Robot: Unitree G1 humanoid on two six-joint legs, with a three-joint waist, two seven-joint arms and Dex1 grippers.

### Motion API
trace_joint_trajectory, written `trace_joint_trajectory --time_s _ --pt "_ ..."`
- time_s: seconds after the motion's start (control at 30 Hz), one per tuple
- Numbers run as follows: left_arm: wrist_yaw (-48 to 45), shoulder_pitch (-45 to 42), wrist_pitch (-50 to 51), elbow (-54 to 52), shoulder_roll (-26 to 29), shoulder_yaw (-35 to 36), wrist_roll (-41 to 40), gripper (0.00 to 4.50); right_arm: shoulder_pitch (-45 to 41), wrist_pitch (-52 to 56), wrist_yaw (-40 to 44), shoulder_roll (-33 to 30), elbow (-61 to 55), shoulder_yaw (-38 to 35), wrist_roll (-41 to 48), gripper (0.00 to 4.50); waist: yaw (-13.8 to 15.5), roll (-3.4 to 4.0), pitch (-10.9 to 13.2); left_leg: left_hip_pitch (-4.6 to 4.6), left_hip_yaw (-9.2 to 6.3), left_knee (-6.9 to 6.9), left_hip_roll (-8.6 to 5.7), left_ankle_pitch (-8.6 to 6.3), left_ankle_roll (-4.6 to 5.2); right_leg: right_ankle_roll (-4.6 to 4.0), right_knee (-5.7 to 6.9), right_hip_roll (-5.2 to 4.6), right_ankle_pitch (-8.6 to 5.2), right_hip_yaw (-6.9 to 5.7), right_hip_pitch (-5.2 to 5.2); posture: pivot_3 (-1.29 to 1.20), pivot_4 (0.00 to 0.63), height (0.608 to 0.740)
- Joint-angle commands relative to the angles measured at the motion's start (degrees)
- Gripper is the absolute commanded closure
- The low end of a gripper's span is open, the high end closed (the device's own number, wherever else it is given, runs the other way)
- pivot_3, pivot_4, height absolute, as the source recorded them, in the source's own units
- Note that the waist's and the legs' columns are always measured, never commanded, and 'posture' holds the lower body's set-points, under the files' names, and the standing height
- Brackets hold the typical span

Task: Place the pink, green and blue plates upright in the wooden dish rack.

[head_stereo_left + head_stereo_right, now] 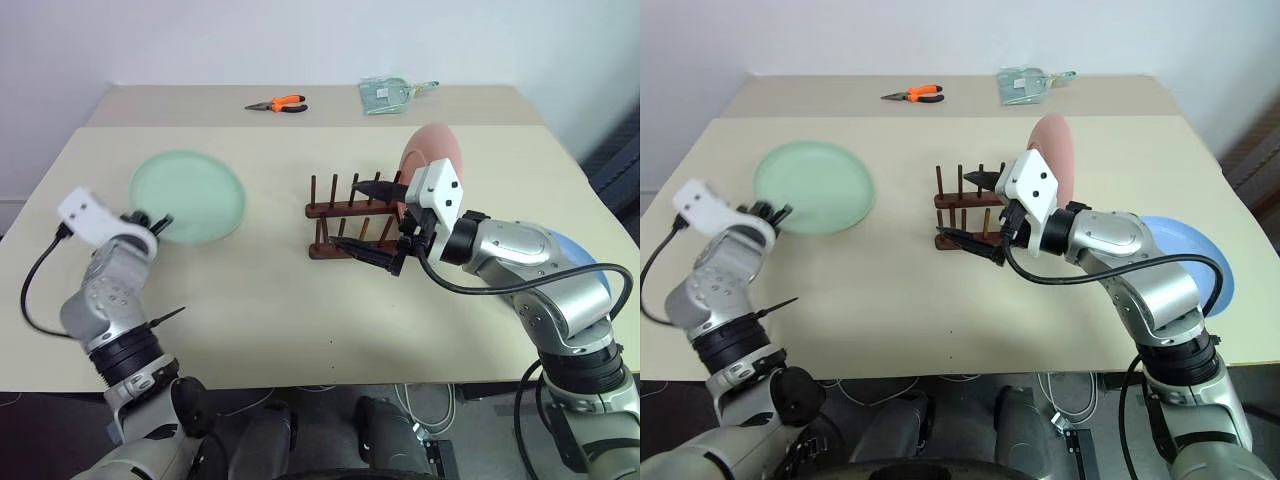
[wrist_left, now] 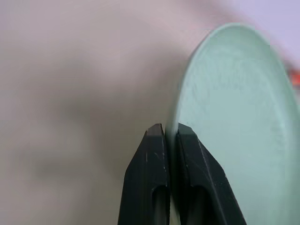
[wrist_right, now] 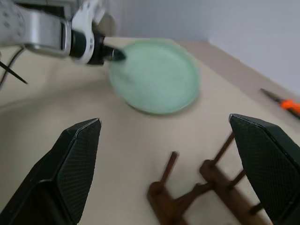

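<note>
A smooth, matt beige finish is seen across the counter (image 1: 260, 300). The wooden dish rack (image 1: 345, 215) is made of dark brown wood with a slight sheen. The green plate (image 1: 190, 195) is rendered in smooth, softly matt plastic, as are the pink plate (image 1: 435, 150) and blue plate (image 1: 1200, 260). Glossy orange grips are shown on the pliers (image 1: 280, 104).

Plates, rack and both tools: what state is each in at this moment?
green plate: tilted up, rim pinched by the left tool
pink plate: standing upright at the rack's far end
blue plate: flat on the table, partly hidden by the right arm
wooden dish rack: upright, nearer slots empty
left tool: shut on the green plate's rim
right tool: open, empty, by the rack
</note>
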Motion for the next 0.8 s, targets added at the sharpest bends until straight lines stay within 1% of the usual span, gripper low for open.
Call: trace_joint_trajectory --time_s 0.03,0.1,0.17,0.27,0.37,0.47,0.5,0.6,0.7,0.8 --pt "-4.5 -4.1 -2.4 -8.1 -0.3 -9.3 -2.1 4.44 -3.3 -6.9 0.9 -1.4 0.9 4.3 -9.5 0.00 -0.1 0.00 0.0 0.00 0.02 0.00 0.00 0.00 0.00 0.00 -0.02 0.00 0.00 0.01 0.00 0.00 0.150 0.740" --pt "-5.1 -5.9 -1.6 -10.2 -1.1 -13.2 -2.6 4.44 -5.5 -11.9 0.7 -1.6 4.2 8.2 -16.9 0.00 -0.3 0.01 0.0 0.01 0.05 -0.03 0.00 0.00 0.00 0.00 -0.04 0.00 0.00 0.02 0.00 0.00 0.150 0.740" --pt "-4.5 -7.7 -0.4 -11.6 -2.6 -15.3 -3.9 4.44 -7.5 -16.8 -0.4 -1.1 8.0 10.9 -23.4 0.00 -0.5 0.01 0.0 0.04 0.12 -0.04 0.00 0.00 0.00 0.01 -0.04 0.00 0.00 0.04 -0.01 0.00 0.150 0.740" --pt "-4.0 -9.5 1.4 -13.5 -4.1 -17.8 -5.5 4.44 -10.0 -22.9 -2.9 -0.3 13.5 13.0 -31.4 0.00 -0.8 0.02 0.0 0.06 0.12 -0.06 0.03 0.01 0.00 0.02 -0.01 0.02 -0.01 0.05 -0.03 0.00 0.150 0.740" --pt "-3.1 -10.4 3.5 -15.0 -5.5 -18.9 -7.8 4.44 -11.9 -28.4 -4.4 -0.6 18.3 14.0 -37.9 0.00 -0.8 0.01 0.0 0.05 0.10 -0.06 0.02 0.01 0.01 0.00 -0.01 0.02 0.00 0.05 -0.04 0.00 0.150 0.740" --pt "-2.8 -10.0 4.7 -16.1 -5.6 -19.8 -8.5 4.50 -11.3 -32.2 -5.1 -1.1 20.4 14.1 -42.1 0.86 -0.7 0.01 0.0 0.04 0.10 -0.06 0.01 0.01 0.01 -0.01 -0.03 0.02 0.01 0.06 -0.03 0.00 0.150 0.740" --pt "-2.7 -9.9 4.9 -16.3 -5.6 -19.8 -8.8 4.50 -11.1 -32.9 -5.3 -0.9 20.7 13.7 -42.8 1.30 -0.6 0.02 0.0 0.04 0.10 -0.06 0.01 0.01 0.00 -0.01 -0.03 0.02 0.01 0.07 -0.03 0.00 0.150 0.740" --pt "-2.7 -8.7 4.9 -15.9 -5.2 -18.9 -9.3 4.50 -10.6 -34.7 -6.6 -0.7 20.9 12.6 -45.3 2.89 -0.6 0.02 0.0 0.04 0.09 -0.06 0.01 0.02 0.00 -0.01 -0.03 0.02 0.01 0.07 -0.03 0.00 0.150 0.740" --pt "-2.5 -8.4 3.0 -15.5 -5.2 -16.5 -10.5 3.45 -10.3 -36.2 -7.3 -0.5 20.8 11.8 -46.5 4.48 -0.6 0.02 0.0 0.04 0.09 -0.05 0.01 0.02 0.00 -0.02 -0.02 0.03 0.01 0.07 -0.03 0.00 0.150 0.740" --pt "-2.2 -9.5 -0.5 -14.3 -4.2 -12.6 -11.3 1.99 -10.3 -37.1 -7.7 0.6 20.3 10.2 -45.2 4.50 -0.6 0.04 0.0 0.04 0.09 -0.05 0.00 0.02 -0.01 -0.03 -0.03 0.03 0.01 0.09 -0.02 0.00 0.150 0.740"
